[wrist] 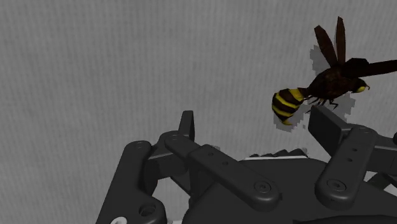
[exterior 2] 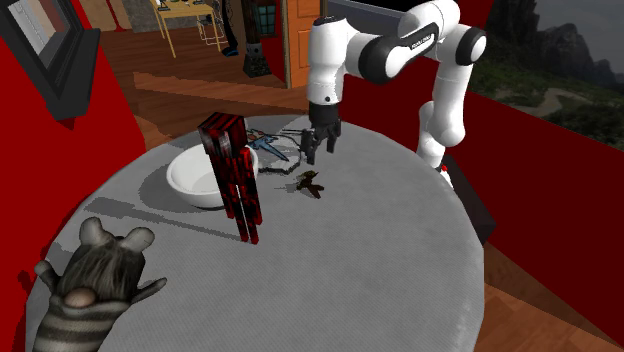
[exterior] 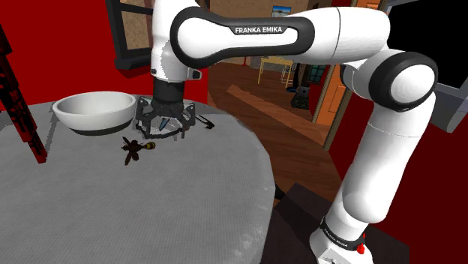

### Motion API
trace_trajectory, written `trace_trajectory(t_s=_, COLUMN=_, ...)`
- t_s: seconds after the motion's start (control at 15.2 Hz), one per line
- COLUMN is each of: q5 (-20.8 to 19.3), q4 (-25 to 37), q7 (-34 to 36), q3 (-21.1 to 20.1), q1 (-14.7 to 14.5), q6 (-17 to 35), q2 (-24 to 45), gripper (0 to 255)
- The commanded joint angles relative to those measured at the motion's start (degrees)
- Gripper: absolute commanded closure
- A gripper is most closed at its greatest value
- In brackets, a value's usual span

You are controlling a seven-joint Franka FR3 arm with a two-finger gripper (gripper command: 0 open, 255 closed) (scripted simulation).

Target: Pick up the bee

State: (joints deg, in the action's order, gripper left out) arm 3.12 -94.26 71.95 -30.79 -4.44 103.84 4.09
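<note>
The bee [exterior: 137, 148] [exterior 2: 308, 183] is dark brown with a yellow-and-black striped abdomen and lies on the grey round table [exterior: 187, 217] [exterior 2: 390, 260]. My black gripper [exterior: 165, 124] [exterior 2: 318, 146] hangs just above the table, a little to the shoulder view's right of the bee and behind it. In the wrist view the gripper [wrist: 257, 124] stands open with nothing between its fingers. There the bee [wrist: 324, 86] lies just past the tip of one finger [wrist: 327, 124], outside the gap.
A white bowl [exterior: 96, 112] [exterior 2: 200, 178] sits close beside the gripper. A tall red-and-black figure [exterior 2: 235, 178] [exterior: 21, 105] stands by the bowl. A striped plush animal [exterior 2: 95, 285] sits at the table's near edge. A thin blue object [exterior 2: 268, 143] lies behind the bowl.
</note>
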Motion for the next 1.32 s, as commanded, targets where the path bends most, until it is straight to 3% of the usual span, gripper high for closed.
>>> trace_trajectory(t_s=0.0, q5=-3.23, q4=6.52, q7=4.61, q3=-0.68, q1=-1.55, q6=-1.15, q2=5.72, gripper=0)
trace_trajectory(t_s=0.2, q5=-7.72, q4=16.88, q7=10.31, q3=-0.73, q1=-5.13, q6=-3.81, q2=13.90, gripper=0)
trace_trajectory(t_s=0.79, q5=-7.12, q4=9.78, q7=9.79, q3=-0.31, q1=-4.49, q6=2.44, q2=12.95, gripper=0)
trace_trajectory(t_s=0.86, q5=-7.15, q4=9.87, q7=9.83, q3=-0.31, q1=-4.53, q6=2.39, q2=13.00, gripper=255)
trace_trajectory(t_s=1.25, q5=-7.09, q4=9.68, q7=9.80, q3=-0.32, q1=-4.49, q6=2.47, q2=12.88, gripper=255)
